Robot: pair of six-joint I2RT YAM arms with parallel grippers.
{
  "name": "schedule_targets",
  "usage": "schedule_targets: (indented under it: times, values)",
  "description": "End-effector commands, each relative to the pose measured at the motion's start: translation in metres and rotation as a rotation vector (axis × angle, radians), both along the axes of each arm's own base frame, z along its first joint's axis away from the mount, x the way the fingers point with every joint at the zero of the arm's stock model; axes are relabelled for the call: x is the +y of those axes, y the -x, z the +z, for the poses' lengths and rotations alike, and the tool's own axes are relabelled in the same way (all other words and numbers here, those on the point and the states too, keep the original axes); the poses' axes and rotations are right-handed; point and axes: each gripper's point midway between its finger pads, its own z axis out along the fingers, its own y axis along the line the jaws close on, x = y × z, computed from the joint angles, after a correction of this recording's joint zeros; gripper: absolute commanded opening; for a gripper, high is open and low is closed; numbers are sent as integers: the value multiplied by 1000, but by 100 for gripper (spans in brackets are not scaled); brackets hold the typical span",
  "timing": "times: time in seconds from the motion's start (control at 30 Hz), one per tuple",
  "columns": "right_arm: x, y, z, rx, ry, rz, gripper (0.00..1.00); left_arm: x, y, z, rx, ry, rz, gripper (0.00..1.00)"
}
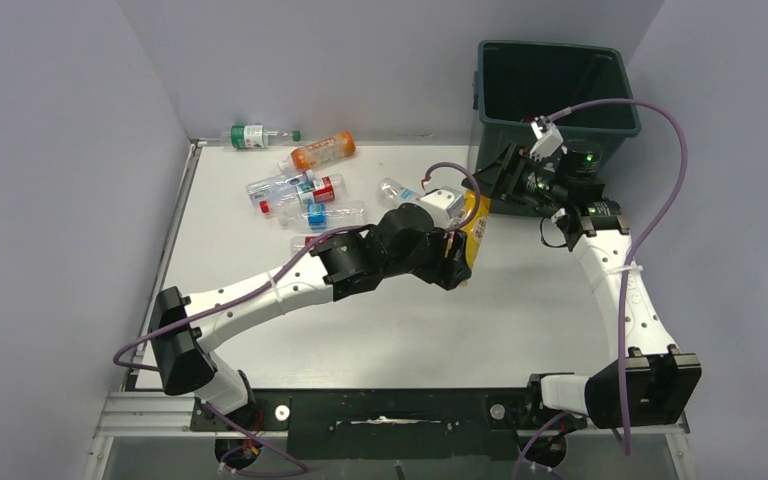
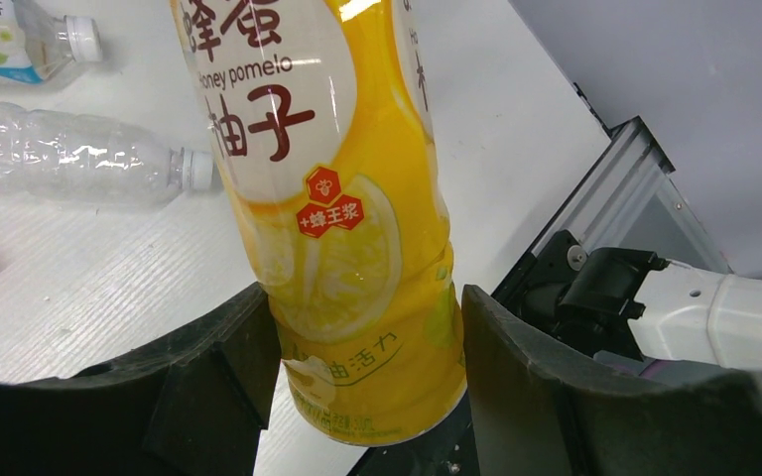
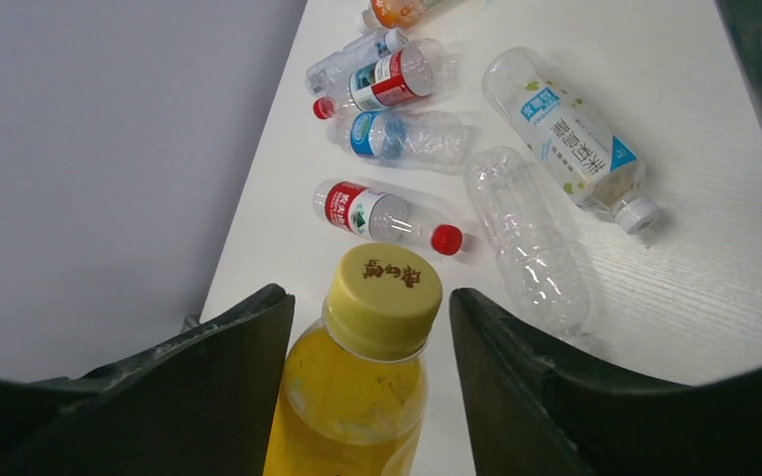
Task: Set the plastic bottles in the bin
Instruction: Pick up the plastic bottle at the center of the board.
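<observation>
Clamped low in my left fingers, the yellow bottle hangs over the surface, short of the bin. It looks empty: light, easily dented, slick-sleeved. My right fingers flank its cap, not yet closed; the neck seems the surest hold.

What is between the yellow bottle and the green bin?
Only the right gripper. It sits between the yellow bottle, held by the left gripper, and the bin. Its open fingers are on either side of the bottle's cap. Nothing else visible blocks that path.
</observation>
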Motion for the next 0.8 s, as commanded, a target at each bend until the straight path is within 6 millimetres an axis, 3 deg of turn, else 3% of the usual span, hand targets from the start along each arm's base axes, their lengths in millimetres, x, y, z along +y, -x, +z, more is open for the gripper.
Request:
schedule_targets:
  times: [0.0,0.17,0.23,0.33,0.5,0.63,0.77]
  values:
    - [5,-5,34,-107,-14,33,52,-16,-7,47,-101,110,-28,38]
    - [2,-10,40,-122,13,20,33,-15,-11,49,-125,96,-22,41]
    - [-2,-14,47,-143,37,0,30,-12,-15,51,-141,79,-7,47]
    - [-16,-23,64,-191,82,-44,28,-3,-20,59,-167,55,19,64]
    - [-68,-47,114,-298,92,-162,28,23,-30,85,-203,65,75,82]
    - [-115,-64,165,-413,67,-256,29,45,-34,97,-219,88,112,84]
    - [-150,-77,206,-538,-8,-324,30,63,-40,91,-207,80,138,84]
